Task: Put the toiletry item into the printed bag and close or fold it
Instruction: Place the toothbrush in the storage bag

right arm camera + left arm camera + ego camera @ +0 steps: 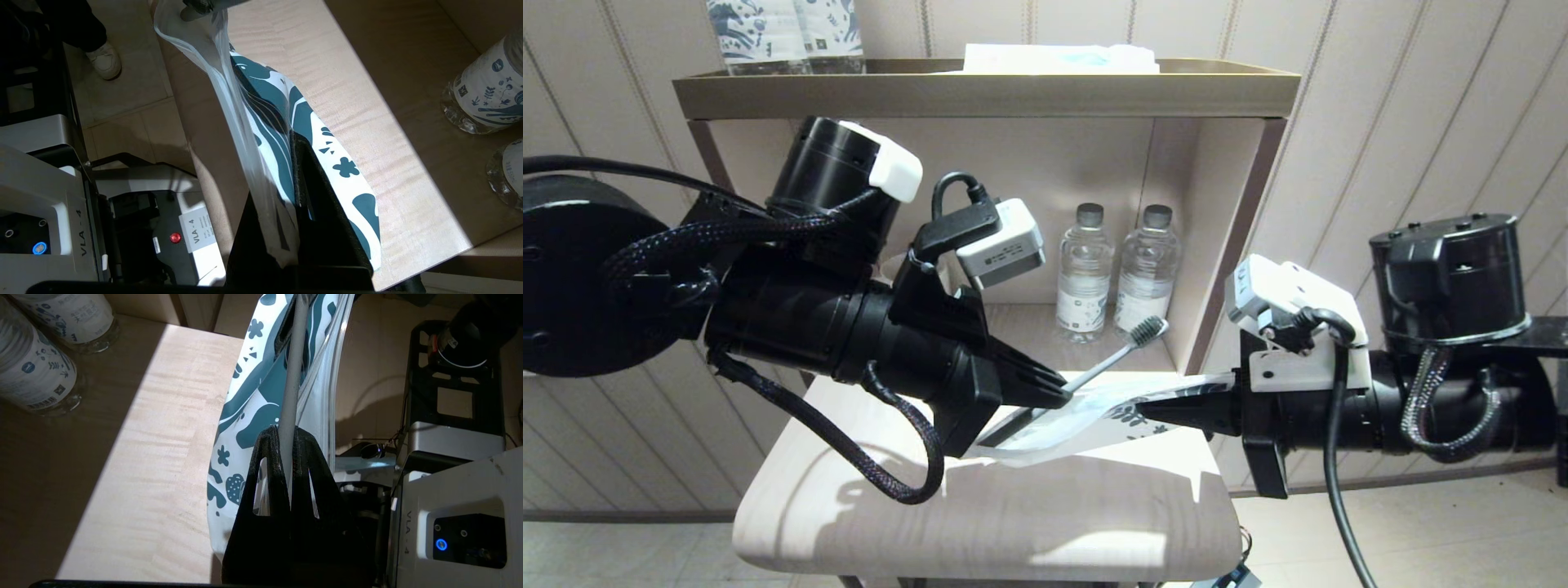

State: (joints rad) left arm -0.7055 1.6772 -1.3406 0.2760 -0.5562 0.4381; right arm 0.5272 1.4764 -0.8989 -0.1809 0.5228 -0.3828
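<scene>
Above the table, my left gripper point(1058, 394) is shut on the handle of the grey toothbrush point(1123, 349). The dark bristle head points up and right toward the shelf. In the left wrist view the grey handle point(292, 375) runs out from between the closed fingers point(267, 457), with the printed bag point(241, 416) alongside it. The white printed bag point(1094, 416) hangs between both grippers. My right gripper point(1152, 411) is shut on its printed end, and the right wrist view shows the bag point(265, 102) pinched between those fingers point(314, 192). Whether the handle's lower end is inside the bag is unclear.
Two water bottles point(1086, 273) point(1147, 265) stand in the shelf niche behind the bag. The light wooden table point(1013, 506) lies below both grippers. Blue-patterned packs point(784, 33) and a white item point(1062, 59) sit on the top shelf. The robot base point(41, 204) is beside the table.
</scene>
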